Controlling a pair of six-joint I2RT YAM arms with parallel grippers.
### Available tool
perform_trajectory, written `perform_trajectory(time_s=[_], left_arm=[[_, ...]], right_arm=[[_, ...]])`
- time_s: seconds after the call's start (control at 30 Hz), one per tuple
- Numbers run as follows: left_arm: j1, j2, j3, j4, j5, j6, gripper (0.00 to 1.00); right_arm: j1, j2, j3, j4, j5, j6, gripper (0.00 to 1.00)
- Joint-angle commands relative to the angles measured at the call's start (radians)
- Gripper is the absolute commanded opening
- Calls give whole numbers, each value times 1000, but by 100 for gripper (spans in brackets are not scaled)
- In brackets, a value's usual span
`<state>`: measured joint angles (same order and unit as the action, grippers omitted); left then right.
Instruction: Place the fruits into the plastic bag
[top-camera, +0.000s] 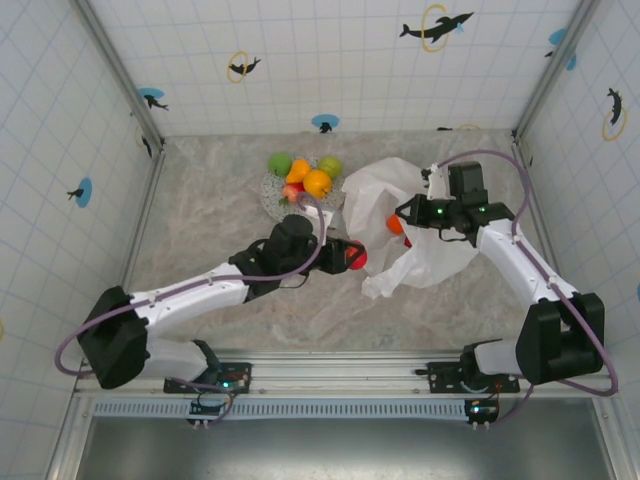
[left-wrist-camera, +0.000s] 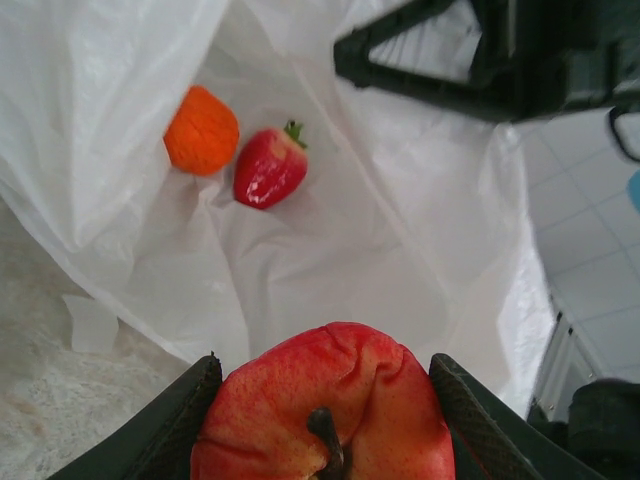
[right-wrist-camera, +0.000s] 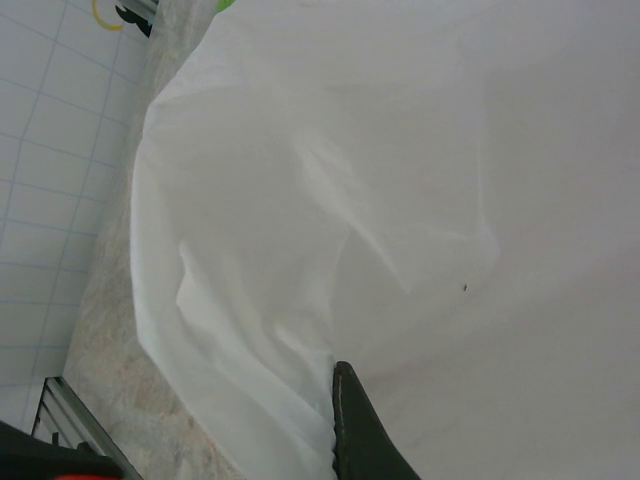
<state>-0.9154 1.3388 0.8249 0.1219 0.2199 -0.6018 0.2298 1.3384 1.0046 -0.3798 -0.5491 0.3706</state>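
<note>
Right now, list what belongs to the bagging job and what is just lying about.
Job: plastic bag; red apple in the left jaws; orange fruit and strawberry inside the bag; fruits on the grey plate.
Lying about: grey plate; small white scrap; dolphin wall stickers.

White arms (top-camera: 190, 292), black joints (top-camera: 290, 240) — looping purple cables (top-camera: 487, 152).

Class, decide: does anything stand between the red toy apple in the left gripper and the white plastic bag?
Nothing visible does. The red toy apple faces the open white plastic bag; an orange fruit and red strawberry lie farther inside.
</note>
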Motion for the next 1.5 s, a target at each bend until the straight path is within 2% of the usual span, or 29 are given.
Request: perform_trajectory(time_s=[0.0,0.23,0.33,0.43,0.57,0.67,0.8,0.93,1.07,1.27,1.47], left_arm=[[-6,53,63,46,-29,57,46],[-6,279,230,98,-121,133,46],[-6,385,301,175,-101,132,46],[-7,473,339,275,-94,97,46],[-8,567,356,387,-115,35,46],[-8,627,352,485,-107,-35,49],[-16,719,421,522,-60,-104,51],[-28,773,458,566,-41,-150,54],[-30,795,465,580,-36,-177,62],[-29,763,465,524,-28,-125,77],[-20,698,425,480,-12,-78,80]], right_arm=[[8,-2,64,-55,-30,-14,0],[-16,-35,92,-126,-105,-60,0],[-47,-48,101,-118,-182,-37,0],[-63,-53,108,-85,-236,7,0],[-70,-65,89,-47,-247,46,0],[-74,-85,36,59,-260,120,0],[-74,-86,-5,140,-276,179,0],[-87,-86,-24,155,-277,182,0],[-110,-96,-39,155,-277,173,0],[-150,-109,-55,140,-292,148,0],[-187,-121,-75,124,-290,127,0]])
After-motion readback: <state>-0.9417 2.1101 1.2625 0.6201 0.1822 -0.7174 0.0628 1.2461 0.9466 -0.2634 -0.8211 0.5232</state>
